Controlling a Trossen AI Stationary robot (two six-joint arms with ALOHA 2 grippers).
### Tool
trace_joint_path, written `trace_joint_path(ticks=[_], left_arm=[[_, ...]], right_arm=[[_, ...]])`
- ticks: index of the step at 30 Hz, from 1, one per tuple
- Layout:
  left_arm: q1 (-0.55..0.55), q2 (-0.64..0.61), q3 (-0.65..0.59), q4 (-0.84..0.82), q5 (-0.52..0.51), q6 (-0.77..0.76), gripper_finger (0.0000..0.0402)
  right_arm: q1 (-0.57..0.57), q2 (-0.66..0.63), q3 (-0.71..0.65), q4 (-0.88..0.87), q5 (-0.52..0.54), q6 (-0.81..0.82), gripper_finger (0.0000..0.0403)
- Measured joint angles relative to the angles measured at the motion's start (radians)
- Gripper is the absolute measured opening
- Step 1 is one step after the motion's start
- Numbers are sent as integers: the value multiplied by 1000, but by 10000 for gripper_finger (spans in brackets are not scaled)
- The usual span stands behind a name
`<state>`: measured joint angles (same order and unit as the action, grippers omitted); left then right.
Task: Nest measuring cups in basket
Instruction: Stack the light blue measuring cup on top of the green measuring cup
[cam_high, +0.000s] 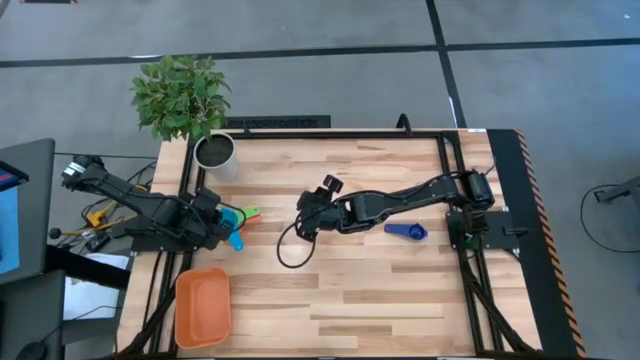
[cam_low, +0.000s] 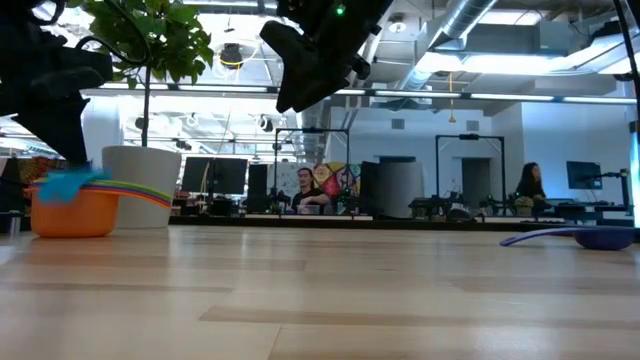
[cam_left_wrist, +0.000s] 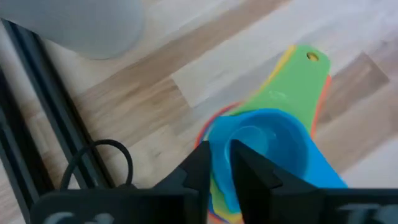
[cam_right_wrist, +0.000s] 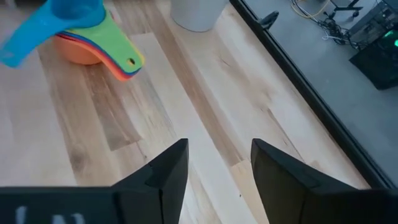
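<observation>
Beside the pot (cam_high: 215, 152), left tool (cam_left_wrist: 219, 163) pinches a light blue cup's (cam_left_wrist: 264, 146) rim atop the stack (cam_right_wrist: 99, 46). Right tool (cam_right_wrist: 214, 165) hangs open mid-counter (cam_high: 350, 290); basket (cam_high: 203, 306) sits apart.

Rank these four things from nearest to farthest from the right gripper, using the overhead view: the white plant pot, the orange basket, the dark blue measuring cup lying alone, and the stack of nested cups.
From the right gripper:
1. Stack of nested cups, toward the left arm.
2. Dark blue measuring cup, behind it, under the right arm.
3. White plant pot, far left corner.
4. Orange basket, near left corner.
</observation>
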<state>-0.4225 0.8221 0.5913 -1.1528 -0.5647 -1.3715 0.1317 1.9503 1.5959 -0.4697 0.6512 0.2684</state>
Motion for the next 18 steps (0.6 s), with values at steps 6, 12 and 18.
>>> trace_joint_path(ticks=[6, 12, 18], left_arm=[[0, -58, 1, 17, 90, 105, 110], [-59, -61, 2, 228, 269, 403, 113], [-155, 60, 2, 305, 451, 603, 57]], right_arm=[[15, 0, 0, -40, 1, 35, 201], [37, 0, 0, -105, 3, 72, 190], [58, 0, -1, -180, 4, 129, 174]])
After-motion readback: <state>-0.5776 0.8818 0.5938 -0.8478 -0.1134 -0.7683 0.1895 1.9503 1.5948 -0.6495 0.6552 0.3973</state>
